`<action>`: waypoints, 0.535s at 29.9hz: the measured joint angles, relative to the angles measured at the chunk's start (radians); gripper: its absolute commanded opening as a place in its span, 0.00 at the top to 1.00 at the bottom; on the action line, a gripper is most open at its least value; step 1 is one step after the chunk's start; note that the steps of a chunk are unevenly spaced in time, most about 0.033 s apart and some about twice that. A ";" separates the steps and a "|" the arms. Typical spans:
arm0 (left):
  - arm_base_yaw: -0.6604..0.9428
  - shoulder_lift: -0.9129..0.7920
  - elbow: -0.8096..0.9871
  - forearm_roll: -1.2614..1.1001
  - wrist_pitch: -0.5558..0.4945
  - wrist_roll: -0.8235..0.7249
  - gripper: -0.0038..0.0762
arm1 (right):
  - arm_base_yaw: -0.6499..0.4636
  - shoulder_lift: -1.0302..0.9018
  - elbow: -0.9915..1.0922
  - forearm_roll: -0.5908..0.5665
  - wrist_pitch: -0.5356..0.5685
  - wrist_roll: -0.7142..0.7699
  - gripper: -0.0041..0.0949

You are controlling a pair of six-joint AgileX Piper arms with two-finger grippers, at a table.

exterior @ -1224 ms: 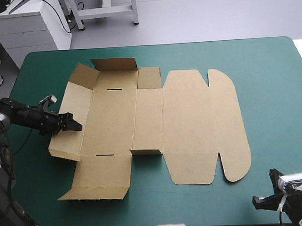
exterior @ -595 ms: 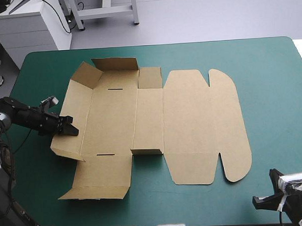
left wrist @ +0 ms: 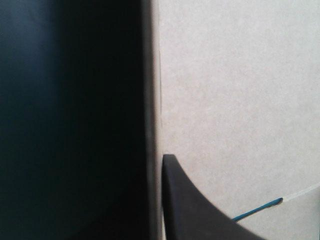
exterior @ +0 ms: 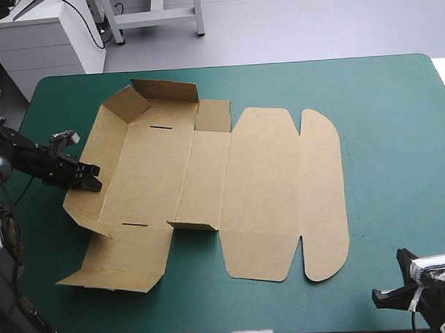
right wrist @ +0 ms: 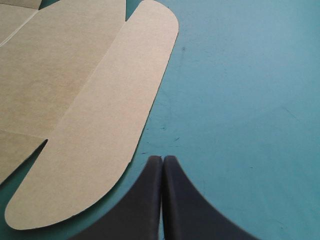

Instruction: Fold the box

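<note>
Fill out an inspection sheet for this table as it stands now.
Surface: teal-green cover, smooth where it shows.
Job's things: brown box, mostly flat; left wall and far flap raised; rounded flap lying flat on the cover.
Clutter: nothing seen.
Grippers: left gripper shut on the box's left wall; right gripper shut and empty, by the table's near right corner, apart from the box.
Cables: a black one by the left arm, over the cover's left side; another by the white cabinet.
Surroundings: white drawer cabinet and a metal stand beyond the table's far edge.
</note>
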 measured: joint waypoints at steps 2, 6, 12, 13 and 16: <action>-0.022 0.000 -0.032 0.027 -0.001 -0.004 0.96 | 0.000 0.000 0.000 0.001 0.000 0.000 0.98; -0.102 -0.008 -0.112 0.088 -0.002 0.001 0.96 | 0.000 0.000 0.000 0.001 -0.002 0.000 0.98; -0.324 -0.010 -0.301 0.267 0.001 0.019 0.96 | 0.000 0.000 0.000 0.001 -0.003 0.000 0.98; -0.356 -0.010 -0.327 0.299 0.003 0.022 0.96 | 0.000 0.000 0.000 0.001 -0.003 0.000 0.98; -0.460 -0.010 -0.411 0.434 0.007 0.026 0.96 | 0.000 0.000 0.000 0.001 -0.003 0.000 0.98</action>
